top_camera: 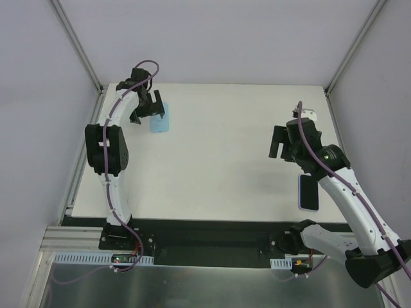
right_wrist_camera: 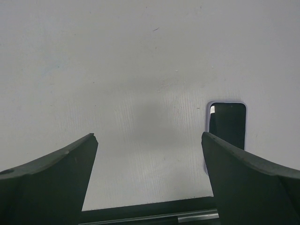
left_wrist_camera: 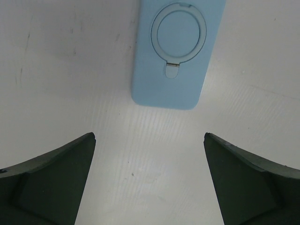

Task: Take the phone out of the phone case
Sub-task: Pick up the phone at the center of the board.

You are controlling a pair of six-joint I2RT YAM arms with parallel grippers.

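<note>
Two sets of jaws spread, empty: L gripper (left_wrist_camera: 149,138) hovers w/ case (left_wrist_camera: 176,51) just ahead, long axis running away from it; phone (right_wrist_camera: 228,123) lies screen-up at near edge of table (top_camera: 218,141) by R gripper (right_wrist_camera: 149,137).

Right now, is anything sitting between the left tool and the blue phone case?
Nothing visible. In the left wrist view the blue phone case lies flat on the table, ring side up, just ahead of the left tool, whose jaws stand open. Only bare table shows between them.
</note>
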